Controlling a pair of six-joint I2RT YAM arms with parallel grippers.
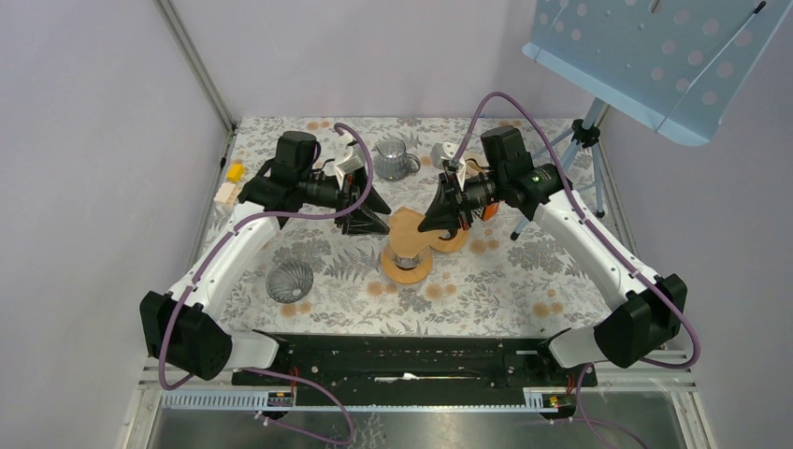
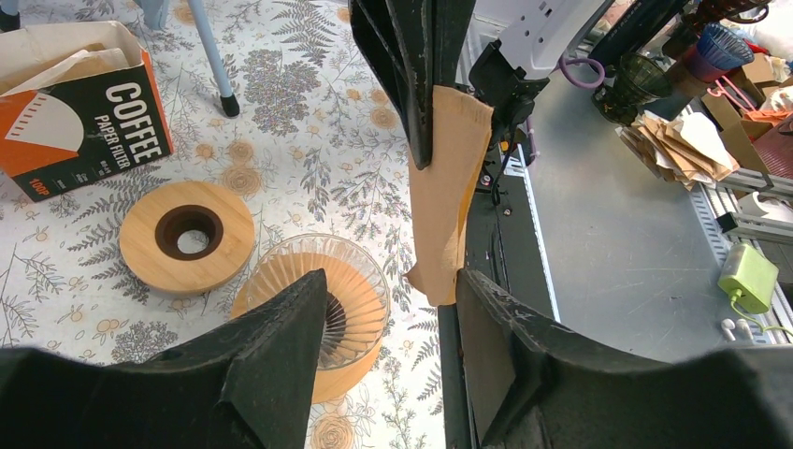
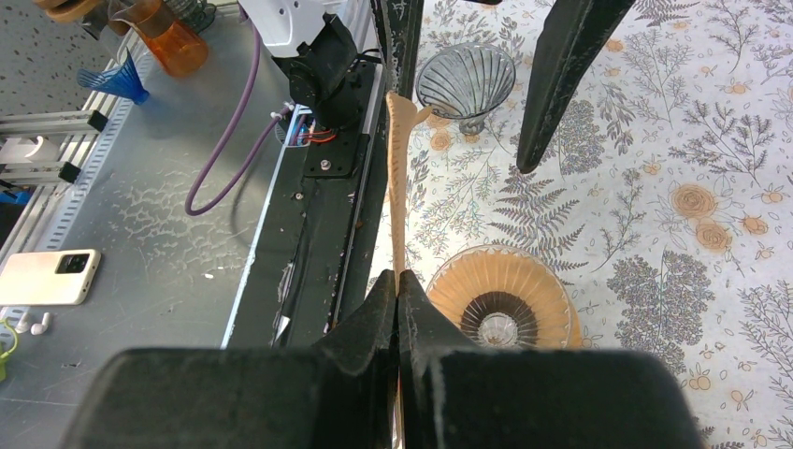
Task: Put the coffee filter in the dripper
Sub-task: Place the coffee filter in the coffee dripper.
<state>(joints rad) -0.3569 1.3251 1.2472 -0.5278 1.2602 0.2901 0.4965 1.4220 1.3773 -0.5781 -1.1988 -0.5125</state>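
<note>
Between the two grippers, in the air just beside the dripper [image 2: 360, 301], the coffee filter [image 2: 449, 187] is held. It is seen as a flat, folded piece of brown paper, unopened, with a slightly wavy edge. In the right wrist view it is presented edge-on as a thin strip. The dripper, a ribbed clear glass cone seated on a round wooden base, is set on the flower-patterned table [image 1: 524, 271], and no paper is seen inside it.

The right gripper [image 3: 397, 281] is closed tight on one end of the filter, the paper being pinched flat between its fingers. The left gripper [image 2: 391, 281] is held partly open, at a middling width. The free end of the filter is placed between its two fingers, close against one of them. Whether that finger is touched by the paper cannot be told. Nothing is clamped by the left gripper.
</note>
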